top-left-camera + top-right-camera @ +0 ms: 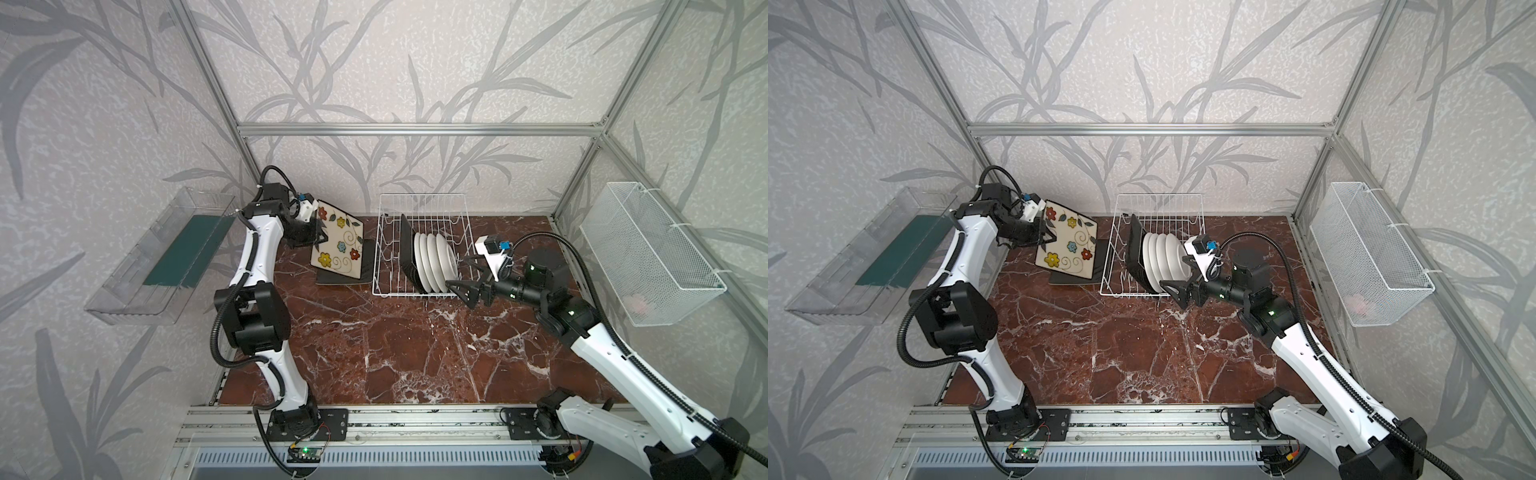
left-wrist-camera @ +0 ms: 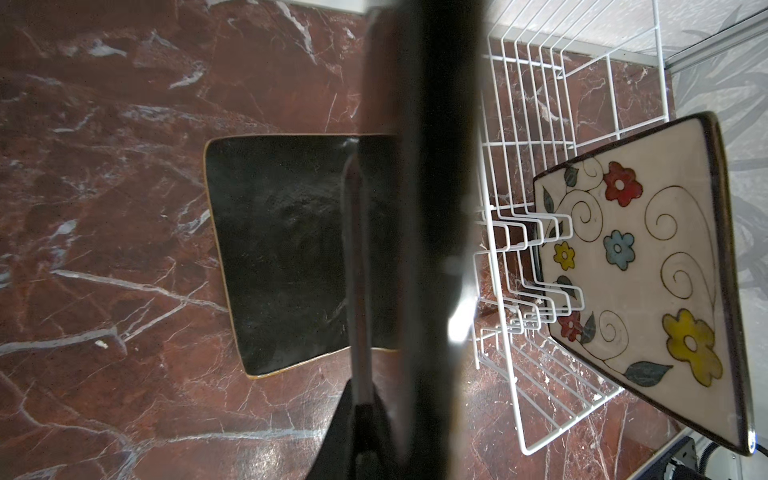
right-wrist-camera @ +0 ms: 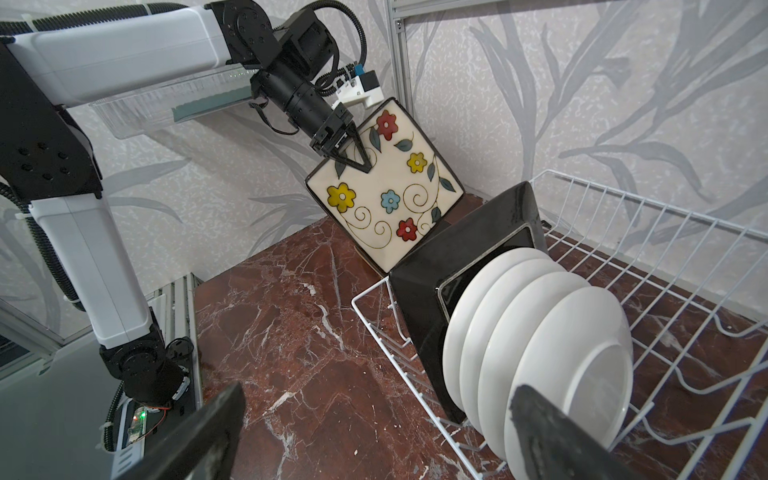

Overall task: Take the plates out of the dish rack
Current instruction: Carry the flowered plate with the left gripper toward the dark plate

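Observation:
The white wire dish rack [image 1: 419, 195] [image 1: 1158, 195] stands at the back of the marble table. In it, a black-backed square plate [image 1: 407, 249] [image 3: 465, 257] [image 2: 648, 270] stands upright beside several round white plates [image 1: 436, 262] [image 1: 1165, 259] [image 3: 561, 353]. Left of the rack, my left gripper [image 1: 320, 239] [image 1: 1050, 237] [image 3: 353, 158] is shut on a tilted flowered square plate [image 1: 338, 245] [image 3: 390, 187]. Beneath it another square plate [image 2: 286, 249] [image 1: 1067, 277] lies face up. My right gripper [image 1: 461, 278] [image 3: 374, 415] is open at the rack's near right corner, one finger by the nearest round plate.
A clear plastic tray [image 1: 166, 253] with a green pad hangs on the left wall. A white fine-mesh basket [image 1: 648, 253] hangs on the right wall. Aluminium frame posts stand at the back corners. Bare marble table [image 1: 395, 345] stretches in front of the rack.

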You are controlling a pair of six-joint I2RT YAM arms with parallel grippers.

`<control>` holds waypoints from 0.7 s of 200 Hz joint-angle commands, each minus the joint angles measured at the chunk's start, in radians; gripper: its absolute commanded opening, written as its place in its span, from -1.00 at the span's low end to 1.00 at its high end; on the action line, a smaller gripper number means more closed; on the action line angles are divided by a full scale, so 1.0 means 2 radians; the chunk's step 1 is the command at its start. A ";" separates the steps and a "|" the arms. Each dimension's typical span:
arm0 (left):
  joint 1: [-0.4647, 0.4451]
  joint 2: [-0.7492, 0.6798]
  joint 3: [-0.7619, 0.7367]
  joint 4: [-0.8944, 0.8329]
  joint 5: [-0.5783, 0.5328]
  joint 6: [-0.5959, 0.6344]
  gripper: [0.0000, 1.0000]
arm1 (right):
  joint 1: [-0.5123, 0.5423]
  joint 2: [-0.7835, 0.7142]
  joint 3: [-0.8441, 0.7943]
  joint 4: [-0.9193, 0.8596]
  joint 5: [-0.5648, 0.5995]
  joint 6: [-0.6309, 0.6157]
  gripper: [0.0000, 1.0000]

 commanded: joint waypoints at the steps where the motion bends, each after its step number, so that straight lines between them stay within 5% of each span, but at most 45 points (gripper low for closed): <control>1: 0.010 0.002 0.022 0.022 0.079 0.023 -1.00 | 0.003 0.006 0.012 0.011 0.003 0.006 0.98; 140: 0.030 0.092 0.052 0.020 0.164 -0.001 -1.00 | 0.003 0.028 0.017 -0.007 -0.001 -0.002 0.98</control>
